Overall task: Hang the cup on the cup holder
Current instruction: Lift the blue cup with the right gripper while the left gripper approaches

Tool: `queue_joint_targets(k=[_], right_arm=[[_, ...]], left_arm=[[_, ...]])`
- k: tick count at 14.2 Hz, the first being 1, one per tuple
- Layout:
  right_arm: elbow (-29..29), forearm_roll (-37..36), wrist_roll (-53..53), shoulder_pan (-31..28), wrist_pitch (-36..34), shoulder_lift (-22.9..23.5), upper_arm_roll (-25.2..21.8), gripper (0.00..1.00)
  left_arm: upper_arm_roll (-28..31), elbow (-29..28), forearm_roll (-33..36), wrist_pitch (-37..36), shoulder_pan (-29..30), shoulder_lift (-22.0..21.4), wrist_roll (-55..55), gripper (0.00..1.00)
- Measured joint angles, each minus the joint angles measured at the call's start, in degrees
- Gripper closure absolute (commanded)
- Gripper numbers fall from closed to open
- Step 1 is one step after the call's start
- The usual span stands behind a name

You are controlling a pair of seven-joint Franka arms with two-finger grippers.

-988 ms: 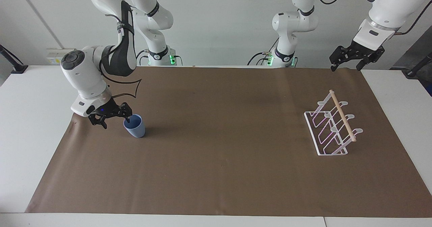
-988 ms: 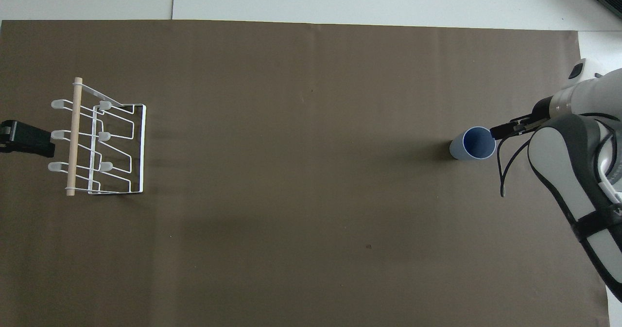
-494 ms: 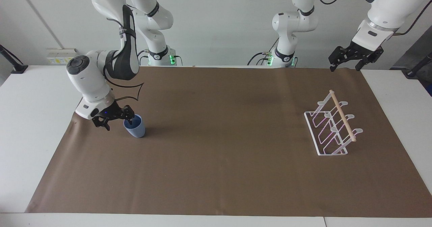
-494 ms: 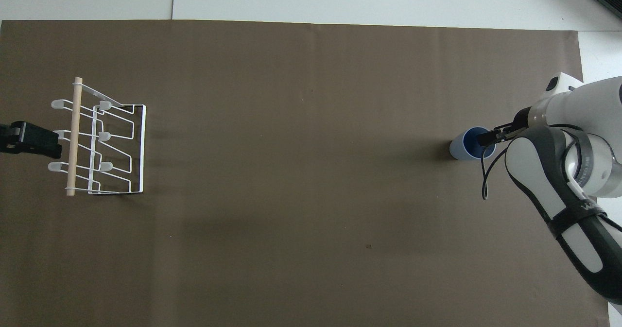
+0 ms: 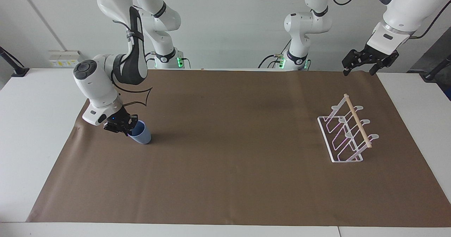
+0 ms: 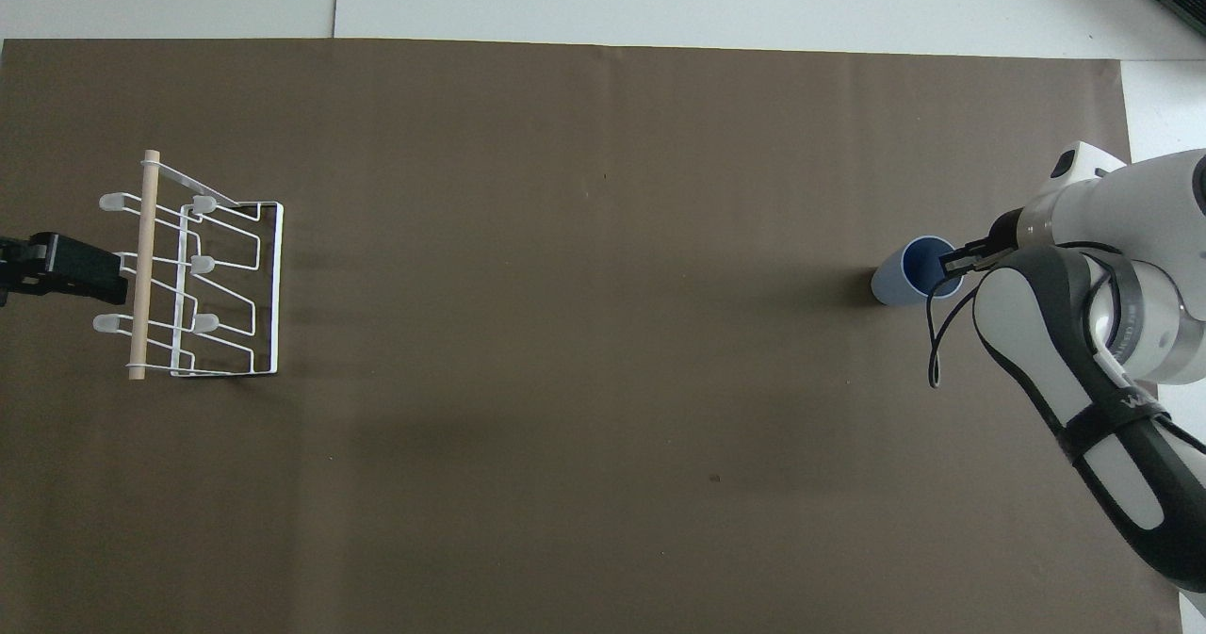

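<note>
While right tool [image 5: 124, 127] pinched cup [image 5: 141, 133] rim near surface [image 5: 225, 180] edge, lift called for straight rise; left tool [image 5: 366, 60] waited spread, empty.

The right pincer [image 5: 127, 127] hides part of the cup's [image 5: 141, 134] rim.

The white surface [image 5: 31, 124] carries a brown mat [image 5: 232, 159]; on the mat stand the cup [image 5: 142, 134] and the cup holder [image 5: 347, 135], well apart.

White table [image 5: 35, 124] under brown mat [image 5: 229, 142], pale wall [image 5: 229, 18]
</note>
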Motion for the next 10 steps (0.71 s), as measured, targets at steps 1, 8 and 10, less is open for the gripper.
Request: queue_joint_targets(k=[1,8,10], right_arm=[[0.00,0.00,0.00,0.16,-0.11,-0.09,0.01,1.00],[5.56,4.11,-0.73,0.22,-8.59,-1.34,1.07,1.00],[6.87,8.65,-0.79,0.28,-10.26,-2.48,1.61,1.00]], left_arm=[[-0.02,0.25,0.00,0.06,-0.01,0.41,0.00,0.00],[-0.11,0.27,0.00,1.53,-0.16,0.71,0.02,0.00],[-0.11,0.18,0.00,1.53,-0.24,0.71,0.01,0.00]])
